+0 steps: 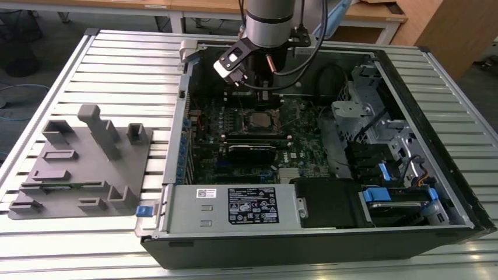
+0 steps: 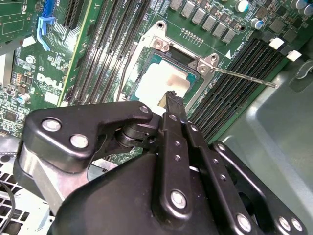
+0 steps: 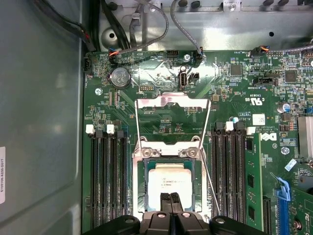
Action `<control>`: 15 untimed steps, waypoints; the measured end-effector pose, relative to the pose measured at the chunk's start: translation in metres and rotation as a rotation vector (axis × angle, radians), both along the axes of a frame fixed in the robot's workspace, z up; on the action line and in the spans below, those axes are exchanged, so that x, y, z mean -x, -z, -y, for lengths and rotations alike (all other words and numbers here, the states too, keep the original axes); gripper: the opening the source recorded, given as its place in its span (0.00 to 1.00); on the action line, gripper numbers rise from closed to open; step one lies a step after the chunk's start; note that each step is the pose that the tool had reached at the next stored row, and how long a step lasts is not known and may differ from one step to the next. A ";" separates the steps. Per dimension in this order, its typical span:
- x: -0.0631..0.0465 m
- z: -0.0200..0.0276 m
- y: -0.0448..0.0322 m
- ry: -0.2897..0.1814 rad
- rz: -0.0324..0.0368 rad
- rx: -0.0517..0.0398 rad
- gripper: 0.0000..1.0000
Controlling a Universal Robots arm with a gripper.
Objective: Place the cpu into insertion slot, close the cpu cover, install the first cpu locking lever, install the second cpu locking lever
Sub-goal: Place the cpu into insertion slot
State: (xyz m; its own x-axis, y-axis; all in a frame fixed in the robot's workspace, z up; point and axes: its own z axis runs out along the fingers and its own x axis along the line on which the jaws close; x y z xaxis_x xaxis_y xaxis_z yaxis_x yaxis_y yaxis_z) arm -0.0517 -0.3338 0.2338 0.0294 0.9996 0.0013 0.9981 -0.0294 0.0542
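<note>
Inside the open computer case (image 1: 311, 251), which lies on the slatted metal surface (image 1: 116, 64), the arm (image 1: 269, 23) reaches down to the green motherboard (image 3: 234, 98). The cpu (image 3: 168, 178) is already seated in the insertion slot (image 3: 139, 181). Its silvery top faces up and it lies flat within the square frame. In the second wrist view the same cpu (image 2: 161, 81) shows as a bright square in the socket.

The pincer (image 3: 171, 197) has its two black fingers pressed together, with only a thin seam between them and nothing held there. In both wrist views the pincer (image 2: 172, 98) tips are over one edge of the cpu. I cannot tell if they touch the metal top or are just above it.

The cpu cover (image 3: 171, 103) is not closed. It stands swung up from its hinge at the side of the socket opposite to the pincer, and the board is visible through its big square cut-out. A thin metal lever (image 3: 210, 181) runs free along one side of the socket, not hooked down; in the second wrist view this lever (image 2: 244, 77) sticks out over the black memory slots (image 2: 234, 93).

On the surface, at the exterior view's left of the case, a grey fixture block (image 1: 78, 157) stands well apart from the arm.
</note>
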 end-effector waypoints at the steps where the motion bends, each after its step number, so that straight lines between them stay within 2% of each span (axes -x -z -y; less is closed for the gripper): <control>1: 0.000 0.0000 0.0001 0.000 0.0000 -0.0001 0.11; 14: -0.003 0.0002 0.0020 0.000 -0.0022 0.0003 0.11; 15: -0.003 0.0001 0.0021 0.000 -0.0055 -0.0001 0.11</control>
State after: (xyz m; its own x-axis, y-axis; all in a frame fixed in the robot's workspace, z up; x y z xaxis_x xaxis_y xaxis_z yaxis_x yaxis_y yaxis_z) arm -0.0490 -0.3340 0.2317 0.0292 0.9996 0.0013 0.9984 -0.0292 0.0488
